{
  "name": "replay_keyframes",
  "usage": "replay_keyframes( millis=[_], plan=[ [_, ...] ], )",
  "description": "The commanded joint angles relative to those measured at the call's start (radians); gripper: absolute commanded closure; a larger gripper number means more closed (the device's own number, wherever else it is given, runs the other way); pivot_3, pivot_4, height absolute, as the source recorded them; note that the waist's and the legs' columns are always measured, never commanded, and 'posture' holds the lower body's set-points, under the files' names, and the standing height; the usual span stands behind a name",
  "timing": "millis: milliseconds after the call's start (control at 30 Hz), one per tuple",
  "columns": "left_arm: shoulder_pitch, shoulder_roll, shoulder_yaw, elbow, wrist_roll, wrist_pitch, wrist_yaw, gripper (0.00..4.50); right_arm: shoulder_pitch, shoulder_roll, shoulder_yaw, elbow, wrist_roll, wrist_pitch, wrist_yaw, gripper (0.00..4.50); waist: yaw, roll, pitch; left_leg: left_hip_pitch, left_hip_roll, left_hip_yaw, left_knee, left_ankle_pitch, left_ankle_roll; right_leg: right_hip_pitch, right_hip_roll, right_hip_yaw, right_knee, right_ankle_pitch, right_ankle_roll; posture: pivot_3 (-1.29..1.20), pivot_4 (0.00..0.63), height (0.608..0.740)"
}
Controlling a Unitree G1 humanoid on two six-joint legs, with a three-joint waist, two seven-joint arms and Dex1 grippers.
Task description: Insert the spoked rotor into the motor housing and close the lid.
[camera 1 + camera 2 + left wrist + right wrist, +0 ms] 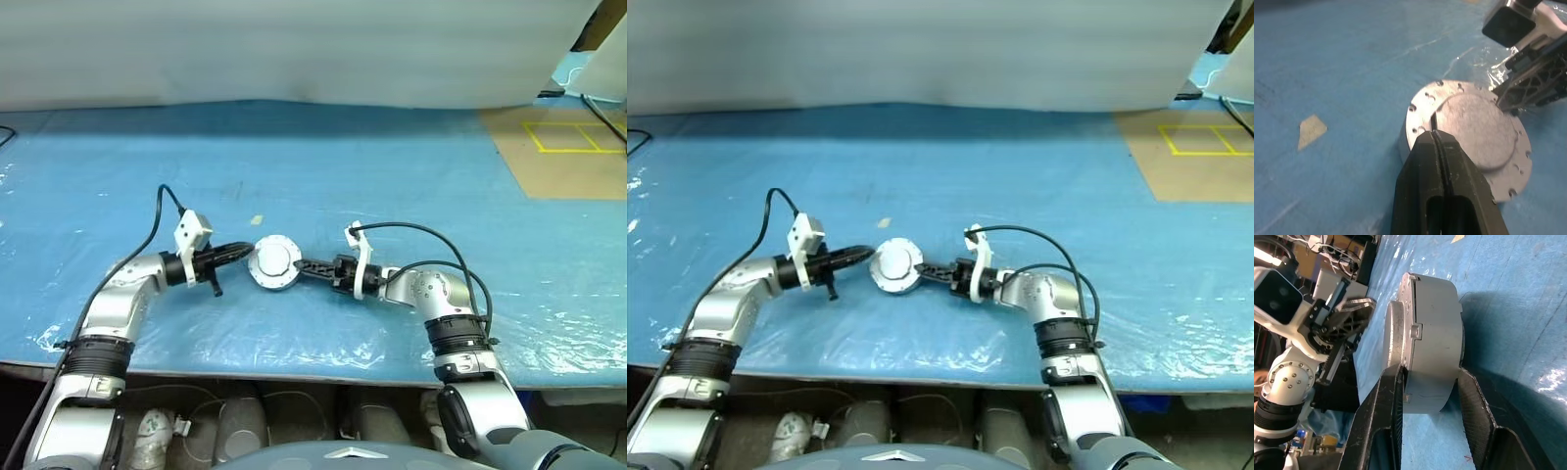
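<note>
A light grey round lid (273, 260) sits on top of the round metal motor housing (1435, 342) at the middle of the blue table. My right gripper (297, 264) reaches in from the right. It is clamped on the stack, with one finger on the lid's flange (1393, 333) and the other under the housing's base. My left gripper (250, 248) is shut on nothing, and its tips (1434, 134) hover just over the lid's left edge. The spoked rotor is hidden.
A small tan scrap (257, 220) lies on the blue sheet just behind the housing. A brown board with yellow tape lines (568, 147) lies at the far right. The table's front edge (294, 367) runs close under both arms.
</note>
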Motion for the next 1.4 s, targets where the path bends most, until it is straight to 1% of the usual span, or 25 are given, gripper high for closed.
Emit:
replay_keyframes(
  millis=[33,267,400,567,633,733,833,900,1000,1200,1333,1400],
  plan=[
    [-0.014,-0.013,-0.006,0.011,0.023,-0.045,0.006,4.5,0.033,-0.004,0.013,0.049,-0.054,0.012,-0.063,3.21,-0.002,0.0,0.0,0.0,0.0,0.0,0.0,0.0,0.0,0.0,0.0,0.0,0.0,0.0,0.0,0.0,0.15,0.74],
    [-0.008,-0.016,-0.042,0.074,0.085,-0.131,-0.009,4.5,0.031,0.004,-0.011,0.037,-0.037,0.031,-0.074,3.21,-0.002,0.0,0.0,-0.002,0.0,0.0,0.0,0.0,0.0,-0.001,0.0,0.0,0.0,0.0,0.0,0.0,0.15,0.74],
    [-0.015,-0.02,-0.049,0.098,0.107,-0.163,-0.013,4.5,0.018,0.025,-0.067,0.06,-0.016,0.051,-0.103,3.23,0.0,0.0,0.0,-0.002,0.0,0.0,0.0,0.0,0.0,-0.001,0.0,0.0,0.0,0.0,0.0,0.0,0.15,0.74],
    [-0.031,-0.034,-0.04,0.089,0.093,-0.164,-0.01,4.5,0.011,0.04,-0.089,0.07,-0.007,0.08,-0.119,3.25,0.003,0.0,0.0,-0.002,0.0,0.0,0.0,0.0,-0.001,-0.001,0.0,0.0,0.0,0.0,0.0,0.0,0.15,0.74],
    [-0.029,-0.039,-0.018,0.041,0.037,-0.105,-0.023,4.5,0.009,0.043,-0.098,0.085,-0.013,0.081,-0.131,3.25,0.004,0.0,0.0,-0.002,0.0,0.0,0.0,0.0,-0.001,-0.001,0.0,0.0,0.0,0.0,0.0,0.0,0.15,0.74],
    [-0.023,-0.036,0.026,-0.067,-0.082,0.06,-0.023,4.5,0.011,0.045,-0.113,0.101,-0.013,0.089,-0.138,3.25,0.004,0.0,0.0,-0.002,0.0,0.0,0.0,0.001,-0.001,-0.002,0.0,0.0,0.0,0.0,-0.001,0.0,0.15,0.74],
    [-0.029,-0.035,0.071,-0.159,-0.175,0.205,0.03,4.5,0.015,0.053,-0.14,0.111,-0.001,0.102,-0.153,3.25,0.002,0.0,0.0,-0.002,0.0,0.0,0.0,0.001,-0.002,-0.002,0.0,0.0,0.001,0.001,-0.002,0.0,0.15,0.74],
    [-0.037,-0.035,0.103,-0.186,-0.219,0.27,0.067,4.5,0.021,0.058,-0.15,0.107,0.007,0.105,-0.156,3.25,0.003,0.0,0.0,-0.002,0.0,0.0,0.0,0.001,-0.001,-0.002,0.0,0.0,0.001,0.001,-0.002,0.0,0.15,0.74],
    [-0.046,-0.032,0.128,-0.196,-0.237,0.307,0.099,4.5,0.02,0.068,-0.184,0.111,0.03,0.11,-0.164,3.28,0.003,0.0,0.0,-0.002,0.0,0.0,0.0,0.001,-0.001,-0.002,0.0,0.0,0.001,0.0,-0.001,0.0,0.15,0.74],
    [-0.047,-0.037,0.163,-0.198,-0.26,0.35,0.14,4.5,-0.046,0.108,-0.375,0.178,0.165,0.181,-0.236,3.32,0.004,0.0,0.0,-0.003,0.0,0.0,0.0,0.001,-0.001,-0.002,0.0,0.0,0.0,0.0,0.0,0.0,0.15,0.74],
    [-0.035,-0.038,0.176,-0.221,-0.279,0.377,0.16,4.5,-0.055,0.132,-0.422,0.155,0.215,0.206,-0.272,3.32,0.006,0.0,0.0,-0.006,0.0,0.0,0.0,0.002,-0.003,-0.005,0.0,0.0,0.0,0.0,-0.001,0.0,0.15,0.74],
    [-0.031,-0.038,0.187,-0.231,-0.296,0.395,0.169,4.5,-0.051,0.144,-0.444,0.145,0.243,0.213,-0.282,3.32,0.006,0.0,0.0,-0.008,0.0,0.0,0.0,0.002,-0.004,-0.007,0.0,0.0,0.0,0.003,-0.005,0.0,0.15,0.74]
  ],
)
